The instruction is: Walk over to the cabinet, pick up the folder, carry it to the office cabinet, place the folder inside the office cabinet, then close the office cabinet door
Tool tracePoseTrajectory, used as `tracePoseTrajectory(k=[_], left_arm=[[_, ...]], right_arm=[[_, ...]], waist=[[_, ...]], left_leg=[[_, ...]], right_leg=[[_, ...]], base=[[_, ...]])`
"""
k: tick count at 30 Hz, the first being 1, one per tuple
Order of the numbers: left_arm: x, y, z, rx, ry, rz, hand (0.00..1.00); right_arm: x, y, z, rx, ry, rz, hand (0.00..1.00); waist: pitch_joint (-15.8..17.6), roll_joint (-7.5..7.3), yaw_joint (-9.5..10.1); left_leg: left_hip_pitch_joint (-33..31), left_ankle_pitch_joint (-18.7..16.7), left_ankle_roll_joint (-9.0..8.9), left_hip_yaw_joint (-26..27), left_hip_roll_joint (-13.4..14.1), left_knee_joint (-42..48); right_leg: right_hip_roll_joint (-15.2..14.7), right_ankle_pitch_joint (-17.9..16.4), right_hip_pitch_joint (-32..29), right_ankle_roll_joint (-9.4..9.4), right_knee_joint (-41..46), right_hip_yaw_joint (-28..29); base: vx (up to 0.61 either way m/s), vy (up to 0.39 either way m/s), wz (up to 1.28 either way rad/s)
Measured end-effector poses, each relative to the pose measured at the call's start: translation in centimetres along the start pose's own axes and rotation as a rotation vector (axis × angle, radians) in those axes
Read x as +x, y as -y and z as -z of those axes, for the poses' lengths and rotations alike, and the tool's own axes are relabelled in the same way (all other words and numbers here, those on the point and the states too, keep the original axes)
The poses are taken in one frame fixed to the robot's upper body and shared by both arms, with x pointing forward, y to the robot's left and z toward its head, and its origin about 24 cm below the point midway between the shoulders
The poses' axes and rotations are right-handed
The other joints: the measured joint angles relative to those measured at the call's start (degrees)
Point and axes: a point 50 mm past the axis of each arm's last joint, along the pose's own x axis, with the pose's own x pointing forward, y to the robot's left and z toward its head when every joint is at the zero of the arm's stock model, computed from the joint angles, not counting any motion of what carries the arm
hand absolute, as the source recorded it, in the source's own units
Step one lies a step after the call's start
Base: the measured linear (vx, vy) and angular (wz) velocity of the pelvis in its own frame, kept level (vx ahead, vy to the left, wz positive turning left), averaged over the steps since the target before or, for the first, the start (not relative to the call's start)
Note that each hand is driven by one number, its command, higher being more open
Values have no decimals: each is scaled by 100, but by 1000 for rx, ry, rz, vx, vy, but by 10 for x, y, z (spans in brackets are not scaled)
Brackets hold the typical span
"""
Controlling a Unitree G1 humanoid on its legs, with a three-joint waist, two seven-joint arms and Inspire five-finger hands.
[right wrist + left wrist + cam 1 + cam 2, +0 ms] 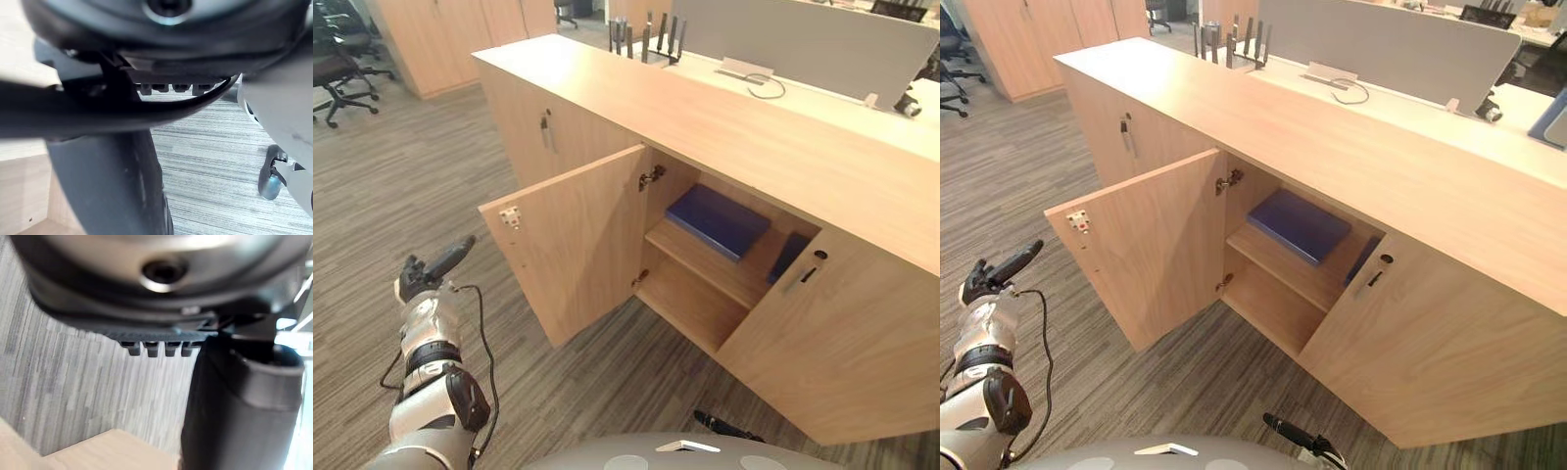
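A low wooden office cabinet (744, 127) stands in front of me with its left door (573, 240) swung open toward me. On the upper shelf inside lies a dark blue folder (717, 219), flat and apart from both hands. A second blue item (788, 257) leans partly hidden behind the closed right door (842, 343). My left hand (435, 266) hangs over the carpet, left of the open door, fingers straight and holding nothing. My right hand (107, 181) is low by my body with relaxed fingers (166, 88), and a dark tip of it (724, 426) shows below the cabinet.
Another closed door with a handle (546, 129) is left of the open one. A black rack (646, 39) and a grey partition (803, 39) stand on the desk behind the cabinet. Office chairs (337, 69) and tall cupboards (440, 39) stand far left on striped carpet.
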Motion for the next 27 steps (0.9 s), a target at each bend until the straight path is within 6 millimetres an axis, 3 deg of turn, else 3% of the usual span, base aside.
tracePoseTrajectory(k=[2,9,13,18,22,27], left_arm=[[2,11,-5,0,2,30,100],[6,-3,-9,52,-16,-1,100],[7,-7,-14,93,3,-7,100],[5,12,-13,243,37,50,100],[0,35,-13,422,89,134,100],[-26,58,-3,668,239,317,100]], right_arm=[[0,0,0,1,7,1,100],[0,1,-2,4,10,0,100],[0,1,-2,12,10,0,100],[0,2,-1,20,13,4,100],[-1,7,3,38,11,20,100],[-2,8,9,50,1,29,100]], waist=[[-11,-28,-6],[-5,-24,36],[-6,-50,68],[1,-62,89],[17,-93,280],[90,-178,499]], left_leg=[[-32,19,-24,67,50,0],[39,84,-124,340,288,19],[43,145,-220,446,484,1],[-36,171,-247,471,509,0],[-74,177,-235,410,477,0],[-151,224,-164,268,432,25]], right_leg=[[46,1,-68,0,3,43],[245,24,-181,-15,21,322],[394,100,-258,-118,20,475],[414,109,-345,-128,20,520],[377,174,-341,-112,28,484],[247,223,-427,-58,271,622]], base=[[8,-68,-16],[26,-99,-18],[7,-122,-13],[-14,-110,-3],[-24,-67,10],[-22,-46,18]])
